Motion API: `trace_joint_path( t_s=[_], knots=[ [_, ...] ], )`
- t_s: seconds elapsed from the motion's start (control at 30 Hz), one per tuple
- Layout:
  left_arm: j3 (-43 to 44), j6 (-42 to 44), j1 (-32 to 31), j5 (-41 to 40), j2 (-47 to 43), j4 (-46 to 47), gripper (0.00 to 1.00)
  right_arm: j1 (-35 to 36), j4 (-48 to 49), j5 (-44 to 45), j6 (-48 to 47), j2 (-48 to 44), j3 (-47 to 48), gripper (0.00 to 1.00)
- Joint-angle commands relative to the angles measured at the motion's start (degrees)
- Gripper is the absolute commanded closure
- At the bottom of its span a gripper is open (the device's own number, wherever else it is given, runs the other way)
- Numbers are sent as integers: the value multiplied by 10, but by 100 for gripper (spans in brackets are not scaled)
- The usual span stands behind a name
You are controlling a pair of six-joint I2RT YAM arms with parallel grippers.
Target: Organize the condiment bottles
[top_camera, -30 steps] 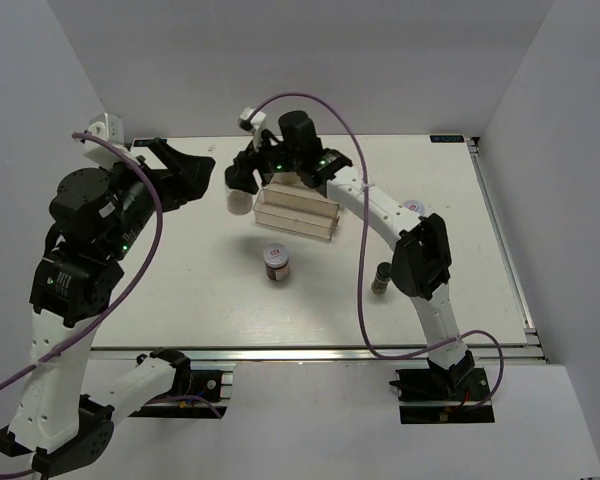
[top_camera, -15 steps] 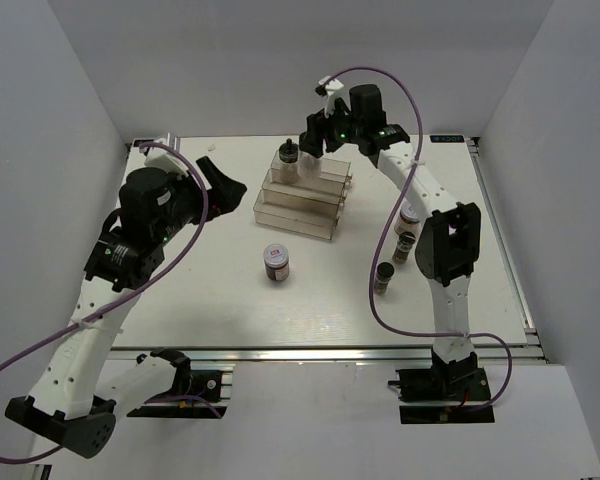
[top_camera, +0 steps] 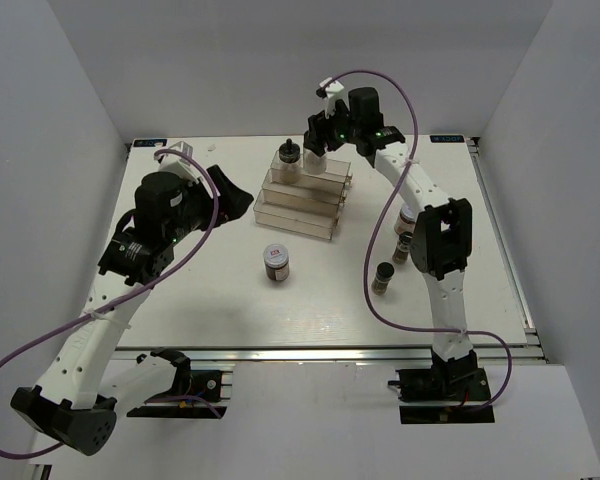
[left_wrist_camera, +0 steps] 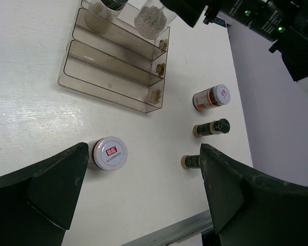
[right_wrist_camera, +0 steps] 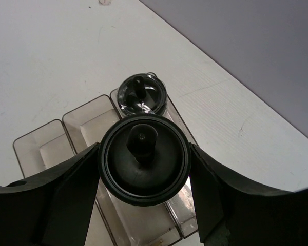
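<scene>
One black-capped bottle point(top_camera: 289, 158) stands on the clear rack point(top_camera: 298, 212), top tier. The right gripper point(top_camera: 319, 140) clasps the second bottle point(right_wrist_camera: 143, 156) beside it. The left gripper point(left_wrist_camera: 141, 197) gapes wide, empty. Two jars point(left_wrist_camera: 109, 152) and two shakers point(left_wrist_camera: 210, 127) stand unsorted on the table point(top_camera: 180, 300).

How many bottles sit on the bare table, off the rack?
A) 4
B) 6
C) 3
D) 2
A: one jar in front of the rack, plus a second jar and two shakers to its right; the two black-capped bottles are up at the rack.
</scene>
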Motion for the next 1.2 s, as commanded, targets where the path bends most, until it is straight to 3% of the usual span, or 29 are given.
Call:
trace_joint_path(
  t_s=[0.0, 1.03, 1.07, 1.17],
  knots=[
    [-11, -5, 0, 3, -14, 5, 2, -8, 64, 16, -4, 10, 34, 100],
    [-46, -7, 0, 22, 3, 8, 2, -18, 145, 41, -20, 61, -30, 100],
    [-47, -7, 0, 24, 7, 8, 2, -19, 147, 40, -22, 60, -38, 98],
    [-54, -3, 0, 28, 13, 1, 2, -18, 150, 38, -28, 61, -51, 78]
  ],
)
